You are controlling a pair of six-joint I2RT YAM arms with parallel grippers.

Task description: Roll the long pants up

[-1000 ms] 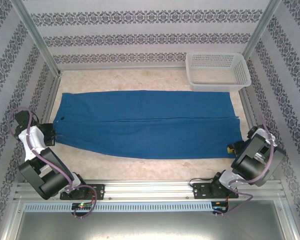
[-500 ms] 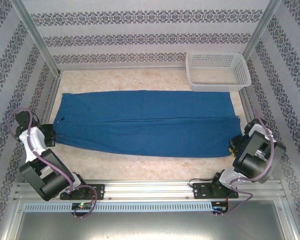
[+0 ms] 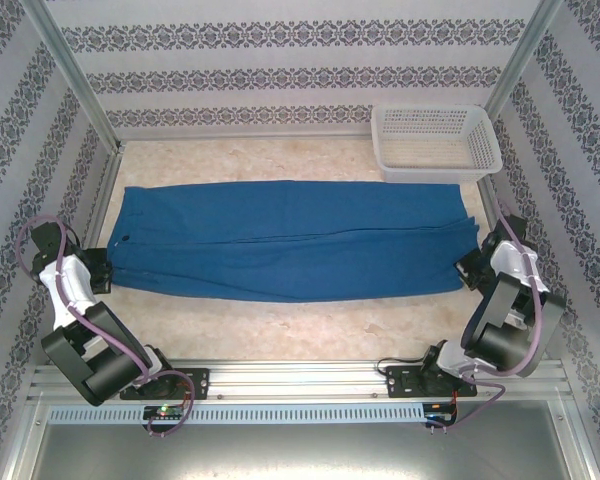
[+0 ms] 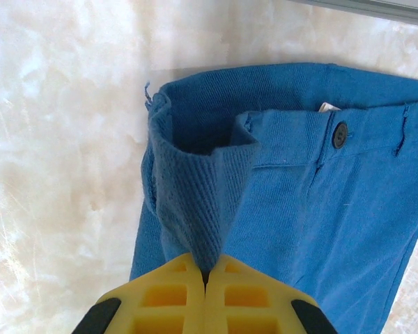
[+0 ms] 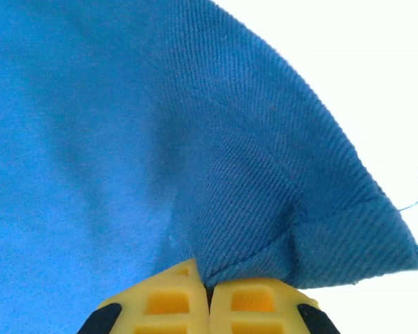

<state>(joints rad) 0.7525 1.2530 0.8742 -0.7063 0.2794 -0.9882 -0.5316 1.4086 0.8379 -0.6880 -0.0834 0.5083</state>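
Note:
The long pants [image 3: 290, 238] lie spread flat across the table, royal blue, waist to the left and leg ends to the right. My left gripper [image 3: 102, 270] sits at the waist's near corner, shut on a pinched fold of the waistband [image 4: 195, 209]; the dark waist button [image 4: 340, 134] shows beside it. My right gripper [image 3: 467, 270] is at the near leg hem, shut on a lifted corner of the blue fabric [image 5: 265, 209]. In both wrist views the yellow fingers [image 4: 157, 296] [image 5: 254, 306] press together with cloth between them.
A white mesh basket [image 3: 435, 140] stands at the back right, just beyond the leg ends. Patterned walls and metal posts close in the table on three sides. Bare marbled tabletop [image 3: 280, 325] lies between the pants and the arm bases.
The right gripper has moved away from the front edge, carrying the near hem corner with it, so the near edge of the legs has shifted back. The left arm has barely moved.

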